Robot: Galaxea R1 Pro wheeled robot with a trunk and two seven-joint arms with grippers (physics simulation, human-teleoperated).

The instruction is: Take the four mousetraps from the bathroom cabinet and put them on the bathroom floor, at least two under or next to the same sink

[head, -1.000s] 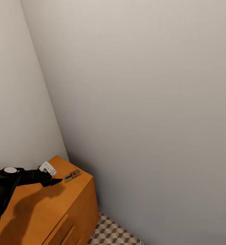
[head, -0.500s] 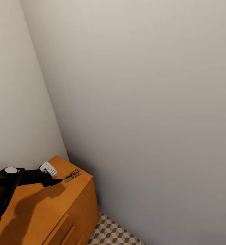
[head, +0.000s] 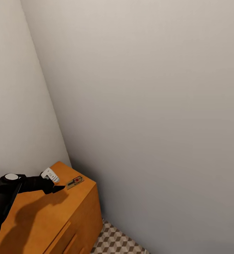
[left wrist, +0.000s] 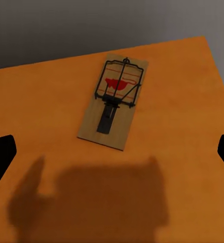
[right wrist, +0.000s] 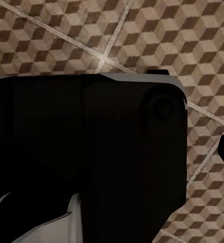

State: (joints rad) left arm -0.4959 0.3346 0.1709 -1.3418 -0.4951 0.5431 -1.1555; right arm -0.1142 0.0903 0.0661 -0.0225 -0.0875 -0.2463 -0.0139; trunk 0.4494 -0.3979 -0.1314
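One mousetrap [left wrist: 113, 101] lay flat on top of the cabinet [head: 42, 218], near its far corner by the wall: pale wooden board, dark wire bar, red mark at the wall end. Cabinet orange-brown, slim bar handles on its front. Bathroom floor [head: 117, 243] beside it, brown-beige cube-pattern tiles, pale grout

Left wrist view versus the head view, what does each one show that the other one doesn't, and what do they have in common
The left wrist view gives the close detail: the mousetrap with its dark wire parts and red mark, lying flat ahead of the open left claw, whose shadow falls on the wood before the trap. The head view adds the surroundings: the two plain walls meeting in a corner, the cabinet front with bar handles, and a patch of cube-pattern bathroom floor. Both share the trap resting untouched on the orange-brown cabinet top near its far corner, with the left claw just short of it.
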